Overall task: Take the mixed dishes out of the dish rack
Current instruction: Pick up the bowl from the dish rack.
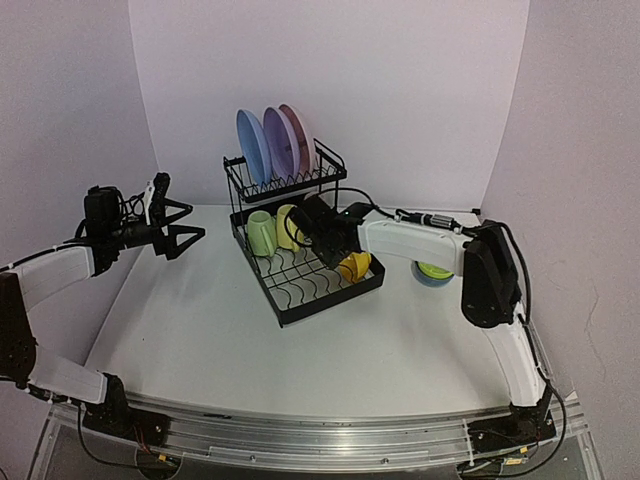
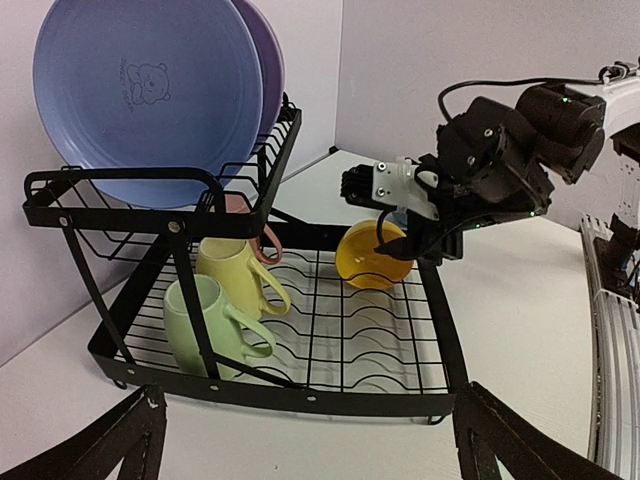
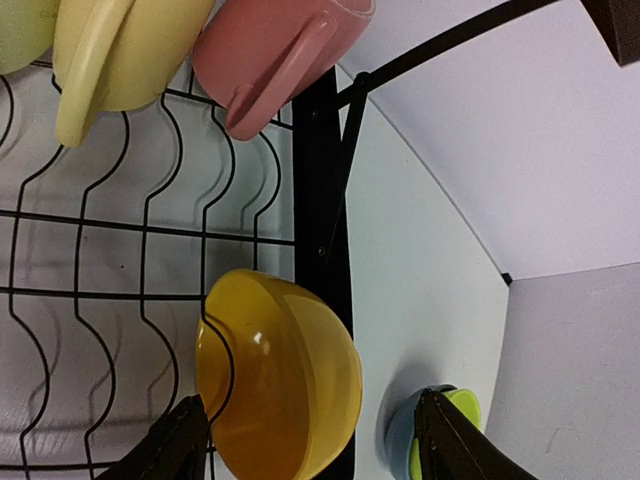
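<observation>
Wide apart and holding nothing, the fingers of the left gripper hang in the air to the left of the rack, above the table. Across from it the right gripper reaches down into the rack's base; its fingers are spread, one on each side of the yellow bowl, not clamped; a gap shows at the outer finger, and I cannot tell whether the inner one touches the rim. That bowl lies tipped on its side in the base's right corner, against the frame. Green mug, yellow mug and pink mug sit in a row at the far end of the base. Blue plate, purple plate and pink plate stand on edge in the upper shelf. Out on the table, right of the rack, the green bowl sits nested in the blue bowl.
</observation>
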`<action>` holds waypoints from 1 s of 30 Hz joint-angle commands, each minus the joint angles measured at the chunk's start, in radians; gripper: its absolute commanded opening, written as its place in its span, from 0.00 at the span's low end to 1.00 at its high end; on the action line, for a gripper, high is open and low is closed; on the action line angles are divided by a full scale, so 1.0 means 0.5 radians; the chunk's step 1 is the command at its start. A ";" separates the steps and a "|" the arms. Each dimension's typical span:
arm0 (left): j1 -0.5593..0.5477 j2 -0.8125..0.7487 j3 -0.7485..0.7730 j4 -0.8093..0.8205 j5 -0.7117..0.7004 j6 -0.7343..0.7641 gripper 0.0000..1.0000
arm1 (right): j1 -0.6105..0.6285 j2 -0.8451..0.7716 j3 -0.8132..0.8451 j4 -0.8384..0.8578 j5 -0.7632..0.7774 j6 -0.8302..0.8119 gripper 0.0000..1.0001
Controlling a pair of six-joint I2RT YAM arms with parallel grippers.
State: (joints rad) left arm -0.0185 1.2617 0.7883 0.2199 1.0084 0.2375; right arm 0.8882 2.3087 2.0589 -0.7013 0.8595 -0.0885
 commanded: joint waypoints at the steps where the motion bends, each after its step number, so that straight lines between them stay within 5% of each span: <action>1: 0.009 -0.014 -0.020 0.067 -0.017 -0.014 1.00 | -0.002 0.159 0.230 -0.021 0.369 -0.345 0.66; 15: 0.008 0.012 0.008 0.069 -0.027 -0.013 1.00 | -0.014 0.404 0.292 -0.015 0.572 -0.576 0.57; 24: 0.009 0.033 0.040 0.081 -0.039 -0.052 1.00 | -0.063 0.466 0.360 -0.004 0.631 -0.652 0.38; 30: 0.009 0.042 0.049 0.106 -0.049 -0.072 1.00 | -0.081 0.472 0.352 0.020 0.681 -0.681 0.15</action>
State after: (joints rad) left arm -0.0185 1.2740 0.7849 0.2306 0.9902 0.2188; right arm 0.8559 2.5359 2.2013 -0.7049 1.1542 -0.4154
